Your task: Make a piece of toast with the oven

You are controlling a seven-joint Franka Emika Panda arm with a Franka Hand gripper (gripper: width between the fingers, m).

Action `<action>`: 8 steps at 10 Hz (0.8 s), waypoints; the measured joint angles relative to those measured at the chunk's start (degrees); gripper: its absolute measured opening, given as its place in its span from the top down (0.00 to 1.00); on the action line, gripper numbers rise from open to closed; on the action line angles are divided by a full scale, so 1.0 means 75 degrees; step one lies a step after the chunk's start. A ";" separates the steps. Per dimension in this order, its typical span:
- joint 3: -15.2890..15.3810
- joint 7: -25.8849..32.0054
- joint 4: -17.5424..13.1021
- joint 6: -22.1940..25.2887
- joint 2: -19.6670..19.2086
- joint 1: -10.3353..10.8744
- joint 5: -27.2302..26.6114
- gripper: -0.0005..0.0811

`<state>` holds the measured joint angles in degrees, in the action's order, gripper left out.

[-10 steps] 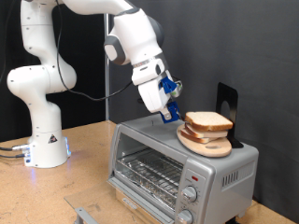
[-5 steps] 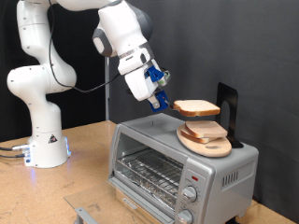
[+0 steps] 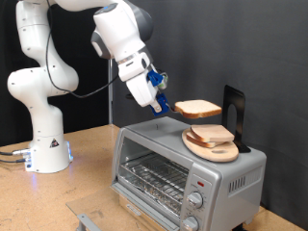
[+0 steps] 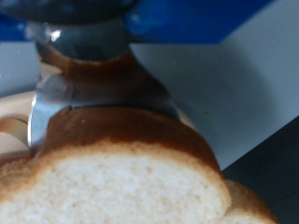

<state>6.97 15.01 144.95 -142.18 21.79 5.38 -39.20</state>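
Note:
My gripper [image 3: 168, 108] grips a metal spatula carrying the piece of toast [image 3: 198, 108], a pale tan slice with a brown crust, and holds it flat in the air above the oven's top. Two more slices lie on a round light-wood board [image 3: 214, 148] on top of the oven [image 3: 183, 173]. The oven is silver-grey, its glass door is open and the wire rack shows inside. In the wrist view the held toast [image 4: 121, 177] fills the frame on the spatula.
A black upright stand [image 3: 234, 114] rises behind the board on the oven's top. The arm's white base [image 3: 43, 144] stands on the wooden table at the exterior view's left. The oven's knobs [image 3: 197, 200] are at its front right.
The gripper has lifted the top slice off the stack on the board and carried it up and towards the exterior view's left. Two slices stay on the board.

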 joint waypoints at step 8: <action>-0.0685 0.0595 0.0965 0.0777 0.1432 -0.0232 -0.0068 0.51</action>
<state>1.83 19.47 152.18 -136.35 32.53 3.64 -39.71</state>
